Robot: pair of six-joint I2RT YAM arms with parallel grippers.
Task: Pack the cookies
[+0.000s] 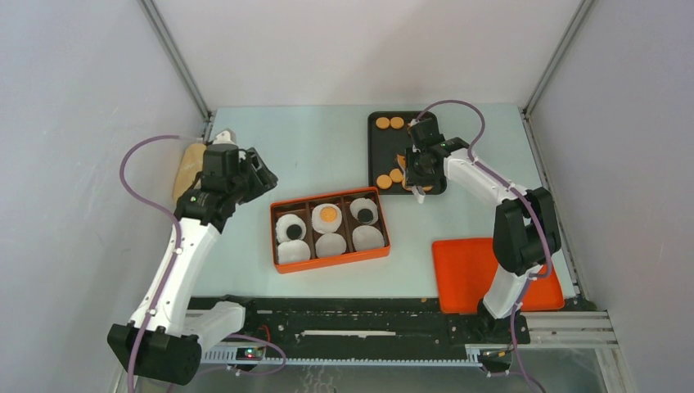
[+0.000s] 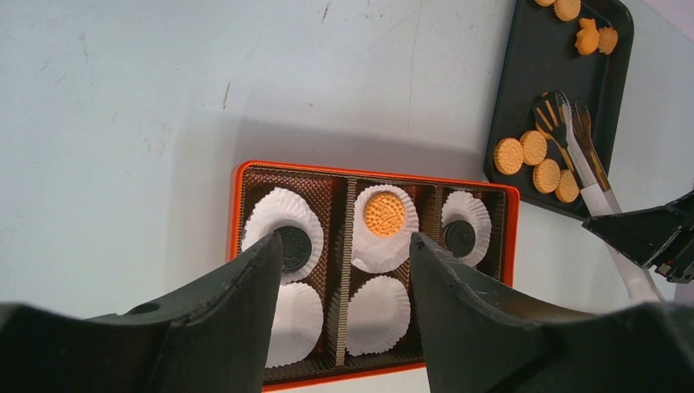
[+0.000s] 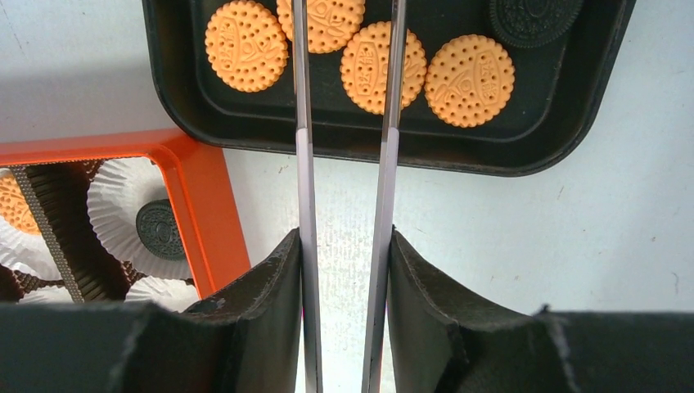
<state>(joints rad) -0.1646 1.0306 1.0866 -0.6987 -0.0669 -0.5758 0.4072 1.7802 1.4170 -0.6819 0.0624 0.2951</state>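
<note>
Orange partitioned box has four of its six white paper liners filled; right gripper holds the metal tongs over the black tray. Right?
Three, not four. The top external view shows the orange partitioned box with only far-row liners filled: left black cookie, orange cookie, right black cookie; near-row liners are empty. The right gripper does hold the metal tongs over the black tray.

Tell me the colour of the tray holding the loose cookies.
The tray is black; the right wrist view shows it best.
</note>
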